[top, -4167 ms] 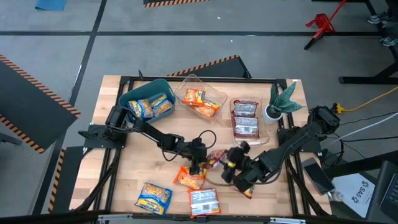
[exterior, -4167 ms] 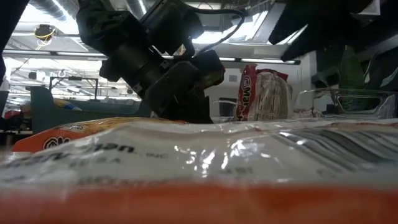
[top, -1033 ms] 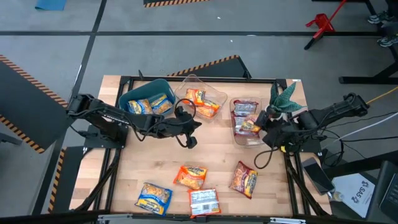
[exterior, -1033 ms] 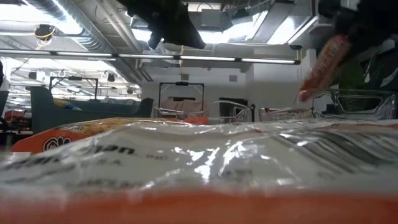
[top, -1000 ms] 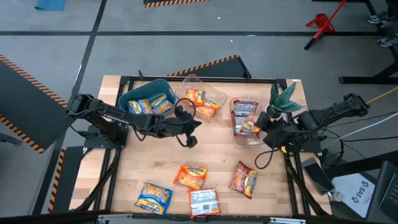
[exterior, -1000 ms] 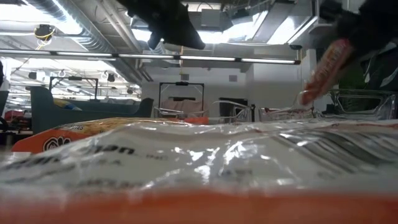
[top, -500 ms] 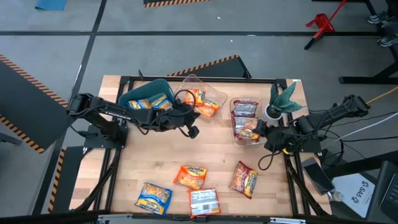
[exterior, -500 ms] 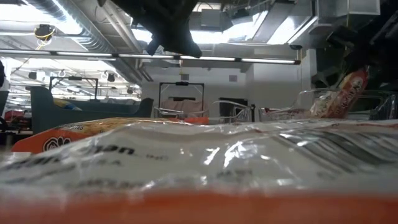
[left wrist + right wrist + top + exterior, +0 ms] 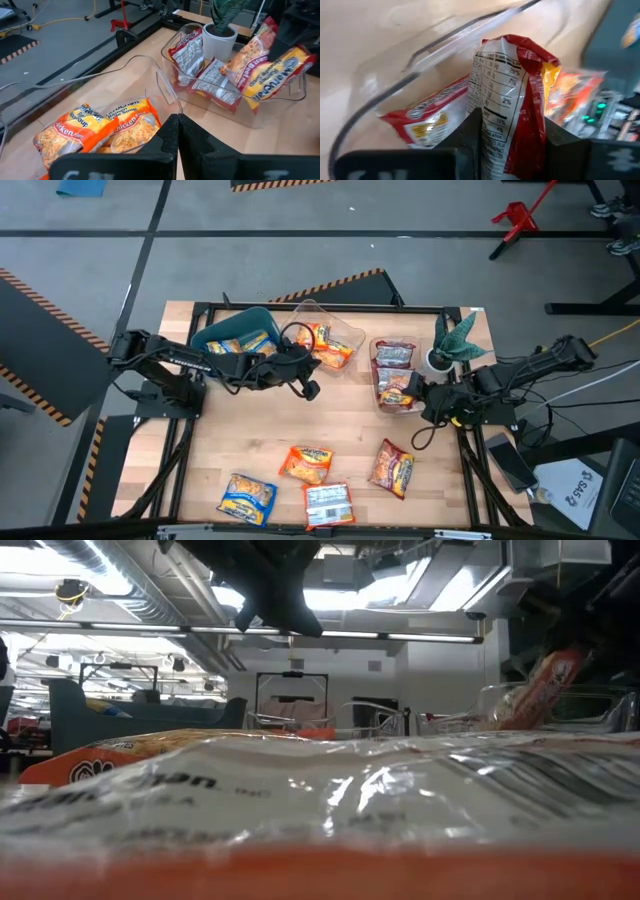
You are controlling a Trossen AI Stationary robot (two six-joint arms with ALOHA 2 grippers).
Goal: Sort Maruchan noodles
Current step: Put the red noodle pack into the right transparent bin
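The right gripper's fingers pinch a red noodle packet – it hangs over the clear container right of the frame's middle, where more red packets lie. The left gripper's fingers are pressed together, holding nothing, by the middle clear container with its orange packets. Blue packets sit in the teal bin, upper left. Low in the frame lie four loose packets – blue, orange, silvery, red. A potted plant stands at right.
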